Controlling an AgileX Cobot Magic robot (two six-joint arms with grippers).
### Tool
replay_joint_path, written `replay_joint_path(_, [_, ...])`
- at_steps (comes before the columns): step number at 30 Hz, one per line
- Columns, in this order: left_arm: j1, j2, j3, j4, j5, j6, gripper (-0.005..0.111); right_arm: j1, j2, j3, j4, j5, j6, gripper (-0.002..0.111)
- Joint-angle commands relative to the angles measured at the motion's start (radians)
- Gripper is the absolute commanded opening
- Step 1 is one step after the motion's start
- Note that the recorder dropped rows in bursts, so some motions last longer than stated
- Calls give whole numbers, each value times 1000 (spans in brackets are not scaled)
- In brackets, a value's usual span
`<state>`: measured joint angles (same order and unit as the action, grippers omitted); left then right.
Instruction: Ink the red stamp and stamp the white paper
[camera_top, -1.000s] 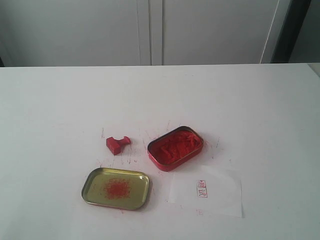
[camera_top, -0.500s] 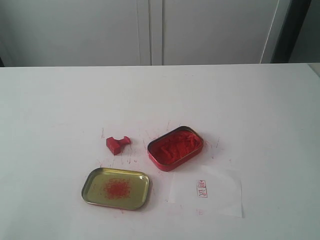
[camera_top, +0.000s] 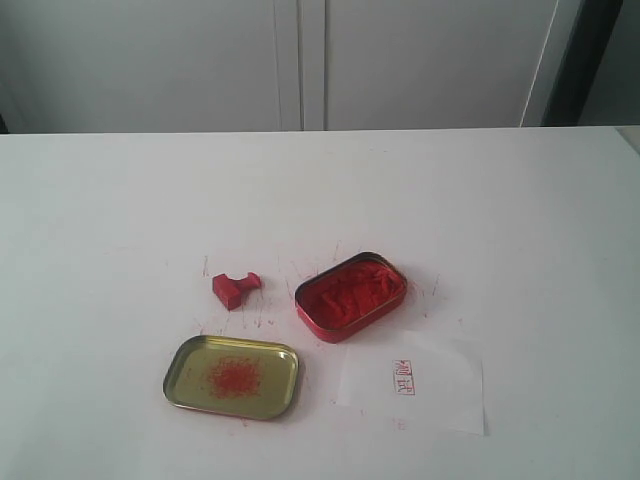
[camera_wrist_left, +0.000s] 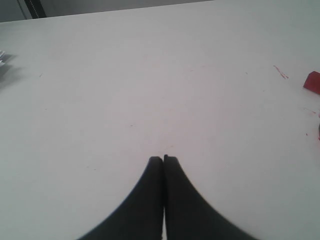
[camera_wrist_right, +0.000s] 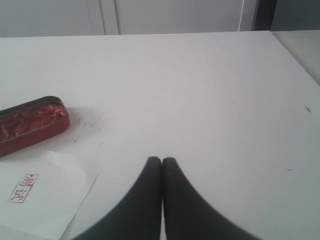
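Jaws on our left gripper (camera_wrist_left: 163, 159) and right gripper (camera_wrist_right: 161, 160) are clenched on nothing. We see the red stamp (camera_top: 235, 289) tipped over, its handle pointing right at the ink tin (camera_top: 350, 296), well apart from both grippers. The white paper (camera_top: 430, 385) lies beside the tin.

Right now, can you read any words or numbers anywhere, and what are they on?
On the white paper: a red imprint, a framed mark that looks like two characters, too small and blurred to read.
On the red stamp, the red tin and the gold lid: no words, numbers or signs show.
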<state>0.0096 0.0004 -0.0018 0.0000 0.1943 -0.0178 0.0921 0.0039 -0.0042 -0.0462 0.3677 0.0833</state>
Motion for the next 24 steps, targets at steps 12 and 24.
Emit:
replay_joint_path(12, [-3,0,2,-6,-1,-4,0,-5,-4,4,-9,-24,-9,0])
replay_joint_path(24, [-3,0,2,-6,-1,-4,0,-5,-4,4,-9,-22,-22,0])
